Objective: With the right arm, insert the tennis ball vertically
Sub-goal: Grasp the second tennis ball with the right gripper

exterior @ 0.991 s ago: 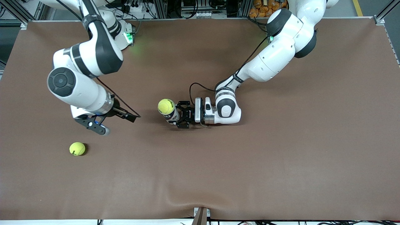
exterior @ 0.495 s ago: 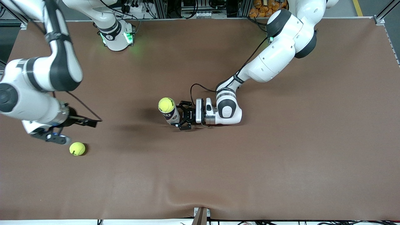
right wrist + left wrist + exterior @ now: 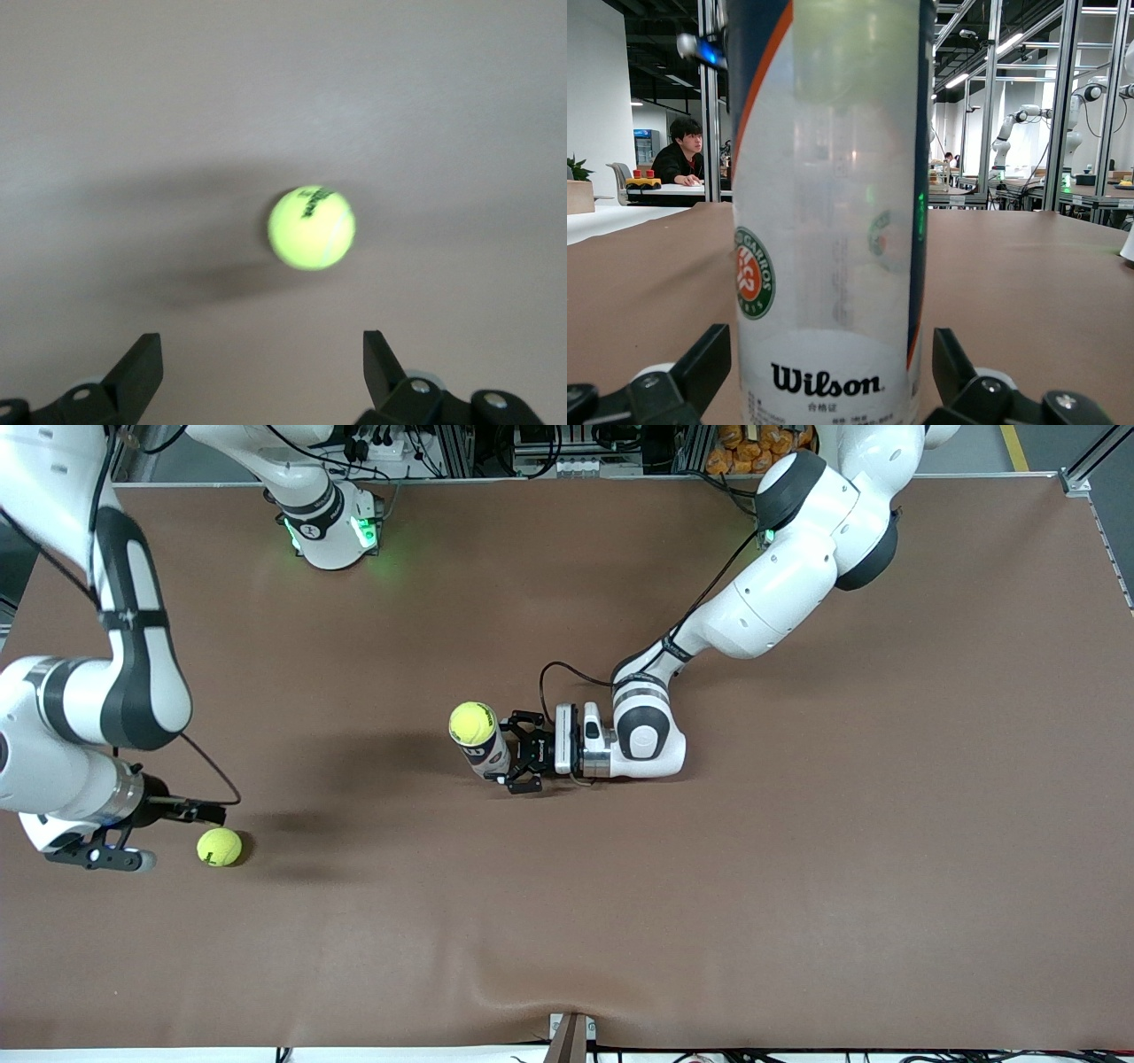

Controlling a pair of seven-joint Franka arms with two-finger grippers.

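Tennis ball (image 3: pixel 219 847) lies loose on the brown surface (image 3: pixel 797 868) at the lower left of the front view, toward the right arm's end; dark lettering shows on its felt in the right wrist view (image 3: pixel 312 227), too blurred to read. A second ball (image 3: pixel 471 723) sits in the mouth of the upright clear tube (image 3: pixel 485 755) near the middle of the front view. In the left wrist view the tube (image 3: pixel 833 221) fills the centre of the frame: "Wilson" in black on a white band low down, smaller characters beneath it that cannot be made out, and a round green and orange Roland Garros badge above.

Right gripper (image 3: pixel 97 857) hangs at the left edge of the front view, still well above the loose ball, its fingers (image 3: pixel 137 367) spread wide and holding nothing. Left gripper (image 3: pixel 518 760) lies low beside the tube, its fingers (image 3: pixel 700 367) spread on either side of the tube's base, with a gap showing between each and the wall.
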